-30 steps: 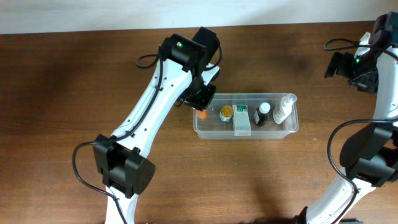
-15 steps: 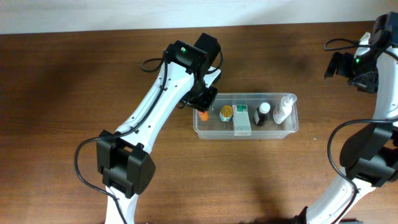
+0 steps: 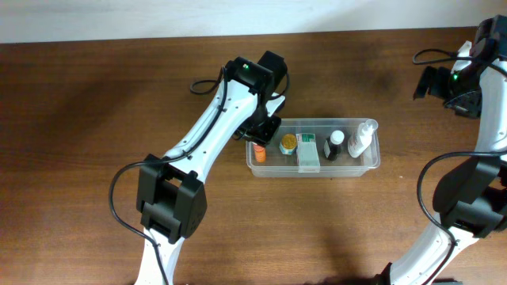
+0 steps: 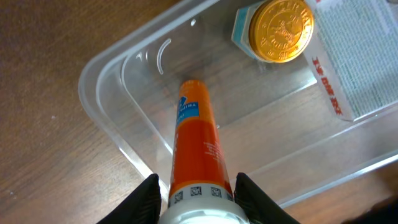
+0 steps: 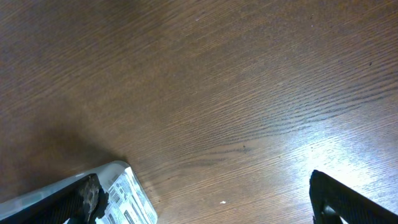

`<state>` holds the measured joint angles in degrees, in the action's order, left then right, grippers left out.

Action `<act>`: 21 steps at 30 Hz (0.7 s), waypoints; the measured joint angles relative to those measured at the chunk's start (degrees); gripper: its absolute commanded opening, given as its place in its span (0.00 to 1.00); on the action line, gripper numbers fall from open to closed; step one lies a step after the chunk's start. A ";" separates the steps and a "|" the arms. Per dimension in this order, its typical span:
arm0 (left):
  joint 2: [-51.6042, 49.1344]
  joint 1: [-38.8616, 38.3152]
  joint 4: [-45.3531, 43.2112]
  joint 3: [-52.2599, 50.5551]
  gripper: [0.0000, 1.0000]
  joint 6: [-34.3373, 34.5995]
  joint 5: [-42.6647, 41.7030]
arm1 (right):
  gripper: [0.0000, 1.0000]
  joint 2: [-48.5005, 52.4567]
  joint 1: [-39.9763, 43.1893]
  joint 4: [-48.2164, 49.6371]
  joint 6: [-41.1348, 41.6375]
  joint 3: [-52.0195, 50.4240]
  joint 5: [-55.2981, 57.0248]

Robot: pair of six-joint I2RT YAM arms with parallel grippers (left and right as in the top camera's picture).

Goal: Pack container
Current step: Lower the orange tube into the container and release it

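The container (image 3: 317, 171) is a long clear plastic tub at the table's middle right. Its left end shows in the left wrist view (image 4: 99, 68). My left gripper (image 3: 264, 133) (image 4: 199, 202) is shut on an orange tube (image 3: 258, 148) (image 4: 194, 137) with a white cap. The tube points down into the container's left end. Inside the container are a gold-lidded jar (image 3: 288, 143) (image 4: 281, 28), a white-and-green box (image 3: 308, 153), a dark bottle with a white cap (image 3: 334, 145) and a clear bottle (image 3: 360, 138). My right gripper (image 3: 434, 82) (image 5: 217, 205) is open and empty, far right of the container.
The brown wooden table (image 3: 95, 119) surrounds the container. A pale labelled object (image 5: 130, 199) shows at the lower left of the right wrist view. Cables hang off both arms.
My left arm has moved down with the orange tube, lowering it further into the container's left end. The right arm has not moved.
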<state>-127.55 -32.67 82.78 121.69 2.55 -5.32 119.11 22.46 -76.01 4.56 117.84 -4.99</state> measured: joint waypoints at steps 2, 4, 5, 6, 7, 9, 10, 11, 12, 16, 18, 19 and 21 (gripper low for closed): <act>0.00 0.00 -0.44 0.00 0.40 0.02 0.00 | 0.98 0.00 0.00 0.00 0.02 0.00 0.00; 0.00 0.00 -0.76 0.00 0.50 0.02 0.00 | 0.98 0.00 0.00 -0.02 0.02 0.00 0.00; 0.00 0.00 -0.83 0.00 0.64 0.02 0.00 | 0.98 0.00 0.00 0.00 0.02 0.00 0.00; 0.00 0.00 -0.92 0.00 0.70 0.04 0.02 | 0.98 0.00 0.00 0.00 0.00 0.00 0.00; 0.00 0.00 -1.73 0.00 0.74 -0.11 0.17 | 0.98 0.00 0.00 -0.02 0.00 0.00 0.00; 0.00 0.00 -3.32 0.00 0.78 -0.22 0.26 | 0.99 0.00 0.00 -0.02 0.02 0.00 0.00; 0.00 0.00 -3.98 0.00 0.81 -0.13 0.37 | 0.98 0.00 0.00 -0.02 0.00 0.00 0.00; 0.00 0.00 -4.48 0.11 0.86 -0.11 0.57 | 0.98 0.00 0.00 0.00 0.00 0.00 0.00; 0.00 0.00 -4.52 0.44 0.87 -0.15 1.05 | 0.98 0.00 0.00 0.00 0.02 0.00 0.00; -0.09 0.07 -4.28 5.18 0.99 -0.24 5.25 | 0.99 0.00 0.00 -0.02 0.00 0.00 0.02; -0.13 0.35 -3.08 9.55 0.99 0.50 7.91 | 0.98 0.00 0.00 -0.02 0.00 0.00 0.00; -0.17 0.70 -2.38 12.33 0.99 1.20 9.60 | 0.98 0.00 0.00 -0.02 0.02 0.00 0.00; -0.17 1.99 0.15 18.34 0.99 3.13 12.85 | 0.98 0.00 0.00 -0.02 0.02 0.00 0.00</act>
<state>-127.72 -30.68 82.94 140.03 5.67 7.53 119.11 22.46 -76.03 4.58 117.84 -4.99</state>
